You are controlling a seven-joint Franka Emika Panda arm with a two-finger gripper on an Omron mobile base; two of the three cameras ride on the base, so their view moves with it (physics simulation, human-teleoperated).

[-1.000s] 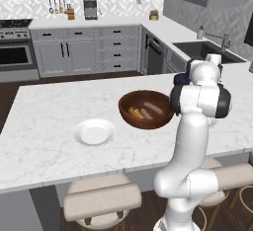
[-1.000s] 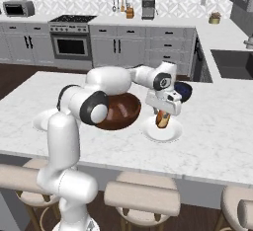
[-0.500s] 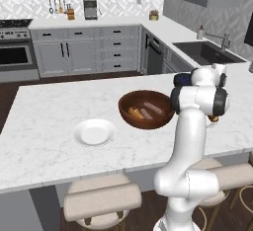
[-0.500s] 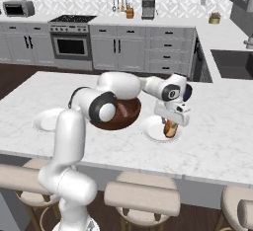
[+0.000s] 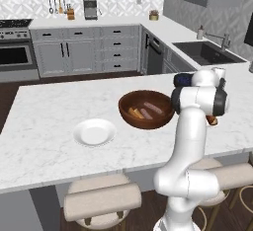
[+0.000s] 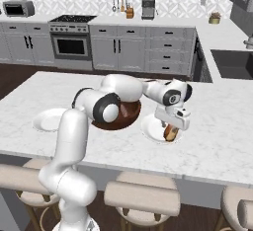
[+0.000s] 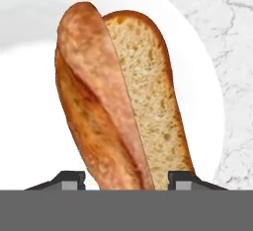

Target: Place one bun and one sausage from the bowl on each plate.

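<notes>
A split golden-brown bun (image 7: 116, 101) lies on the right white plate (image 7: 207, 92), between my gripper's (image 7: 128, 178) two tips. The jaws stand slightly apart, with a thin gap at the left tip. From the right base view the gripper (image 6: 171, 126) hangs low over that plate (image 6: 147, 126), with the bun (image 6: 171, 134) under it. The dark wooden bowl (image 5: 146, 110) sits mid-island and holds sausages (image 5: 154, 108) and another bun (image 5: 134, 112). The left plate (image 5: 95, 132) is bare. My own arm covers much of the bowl (image 6: 129, 112) in the right base view.
Padded stools (image 5: 101, 200) line the island's near edge. A sink (image 5: 203, 51) is set in the counter at the far right, and an oven range (image 6: 71, 40) stands against the back wall. Bare marble (image 6: 217, 141) lies right of the right plate.
The hand has dropped a little toward the right plate with the bun, and the fingers have eased apart from it. The bowl and left plate have not moved.
</notes>
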